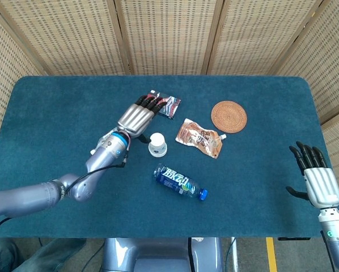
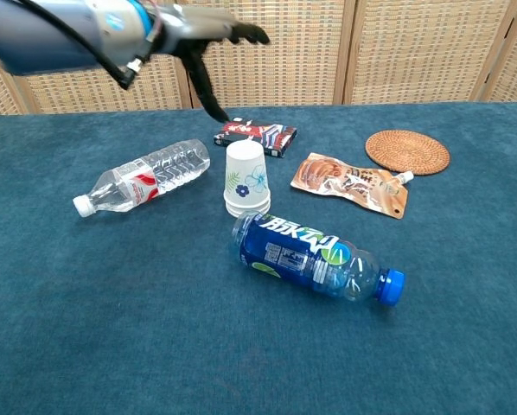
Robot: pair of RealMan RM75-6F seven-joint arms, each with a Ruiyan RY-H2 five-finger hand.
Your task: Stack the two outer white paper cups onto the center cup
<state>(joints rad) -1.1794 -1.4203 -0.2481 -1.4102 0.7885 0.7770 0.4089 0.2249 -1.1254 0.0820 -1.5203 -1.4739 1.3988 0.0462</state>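
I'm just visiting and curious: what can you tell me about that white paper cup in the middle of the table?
The white paper cup is really a nested stack, upside down, with doubled rims at the bottom. It looks like thin paper printed with small blue flowers. It stands on the blue table, just behind the lying blue bottle. Nothing holds it; the left hand is open, apart from it.

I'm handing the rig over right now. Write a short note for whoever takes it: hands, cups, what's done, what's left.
Left hand: open, holding nothing, raised above the table behind the stacked paper cups.
Right hand: open, holding nothing, at the table's right edge, away from everything.
Cups: upside down in one nested stack at mid-table, between the clear water bottle and the blue drink bottle. No other cup shows in either view.
Done: stacking looks complete; layered rims show at the base, two of them.
Left: confirm the stack sits straight, then pull the left arm back.
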